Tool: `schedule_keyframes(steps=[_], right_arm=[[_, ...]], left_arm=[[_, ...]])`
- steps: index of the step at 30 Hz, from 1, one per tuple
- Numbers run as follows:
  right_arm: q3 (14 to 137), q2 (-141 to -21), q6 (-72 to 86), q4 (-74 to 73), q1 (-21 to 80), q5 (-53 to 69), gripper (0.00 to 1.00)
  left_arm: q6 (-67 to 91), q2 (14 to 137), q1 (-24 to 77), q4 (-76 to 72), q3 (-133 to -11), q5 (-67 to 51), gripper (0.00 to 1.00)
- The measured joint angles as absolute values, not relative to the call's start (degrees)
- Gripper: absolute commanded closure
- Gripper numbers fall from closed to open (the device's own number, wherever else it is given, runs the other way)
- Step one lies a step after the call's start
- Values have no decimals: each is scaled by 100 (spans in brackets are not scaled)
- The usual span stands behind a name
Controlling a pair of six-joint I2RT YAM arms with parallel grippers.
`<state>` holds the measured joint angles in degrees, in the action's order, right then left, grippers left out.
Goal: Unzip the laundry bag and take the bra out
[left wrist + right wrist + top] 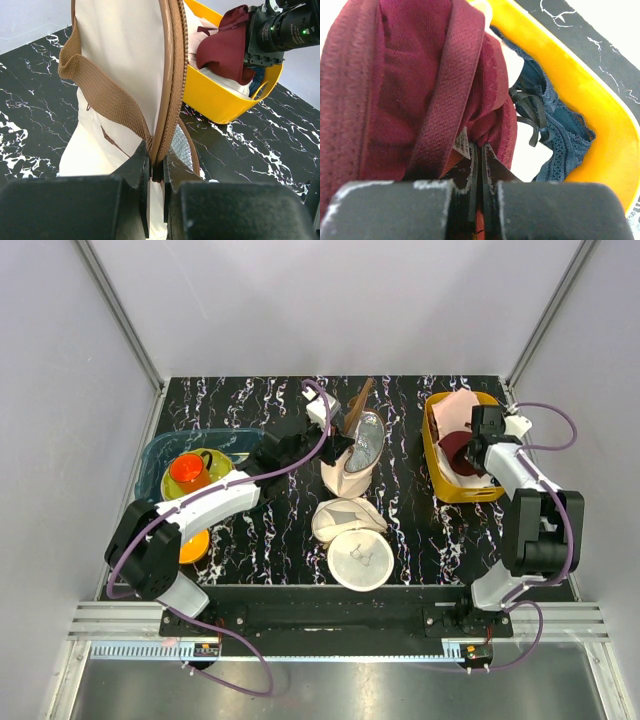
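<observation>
Two arms at work, one catch each. The left jaws are pinched tight on the brown zipper band of the laundry bag, holding the cream bag up on edge over the middle of the counter. Whether its lower end rests on the top, I can't tell.

Three mesh bags in all. There's that one, plus two whiter ones lying flat nearer the arm bases, a triangular-looking bag touching a round bag.

Over on the right, the right jaws are closed on a maroon garment inside the one yellow tub. Beside it in there is a navy lace piece. At the tub's far end lies pale pink fabric (no straps to be made out from above).

Far left, one teal tub, with one orange cup at its near edge.
</observation>
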<state>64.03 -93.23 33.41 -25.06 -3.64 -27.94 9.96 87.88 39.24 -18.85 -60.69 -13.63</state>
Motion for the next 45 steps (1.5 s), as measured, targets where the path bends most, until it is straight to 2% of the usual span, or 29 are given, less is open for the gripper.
schedule_keyframes(steps=[4, 6, 7, 12, 14, 17, 19, 21, 24, 25, 28, 35, 38, 45], right_arm=[[6233, -9122, 3548, -2300, -370, -2971, 100], [6130, -8908, 3616, -2252, -370, -3081, 93], [6034, -8724, 3640, -2209, -373, -3122, 88], [5811, -7625, 3629, -2056, -381, -3363, 51], [5830, -7299, 3586, -1872, -381, -3391, 43], [6025, -7203, 3489, -1763, -381, -3336, 40], [6226, -7352, 3430, -1752, -381, -3155, 39], [6399, -7553, 3435, -1737, -384, -2877, 44], [6506, -7850, 3496, -1686, -386, -2377, 58], [6506, -7918, 3527, -1691, -384, -2239, 70], [6473, -8025, 3618, -1680, -377, -1997, 78], [6012, -8029, 3656, -1647, -375, -1994, 78], [5970, -7920, 3662, -1741, -375, -1968, 75], [5710, -6674, 3846, -1833, -375, -1780, 74]], left_arm=[[996, 8785, 3931, -1883, -6069, -1361, 100], [996, 8785, 3933, -1883, -6069, -1361, 100], [996, 8785, 3933, -1883, -6069, -1363, 100], [991, 8785, 3940, -1846, -6069, -1365, 100], [987, 8785, 3948, -1811, -6071, -1367, 100], [952, 8785, 3955, -1693, -6108, -1365, 100], [941, 8785, 3957, -1623, -6147, -1363, 100], [941, 8785, 3962, -1612, -6160, -1363, 100], [941, 8785, 3964, -1588, -6160, -1352, 100], [941, 8785, 3964, -1586, -6160, -1345, 100], [934, 8785, 3964, -1581, -6160, -1339, 100], [880, 8783, 3964, -1494, -6160, -1321, 100], [880, 8783, 3964, -1459, -6160, -1321, 100], [882, 8783, 3964, -1411, -6160, -1319, 100]])
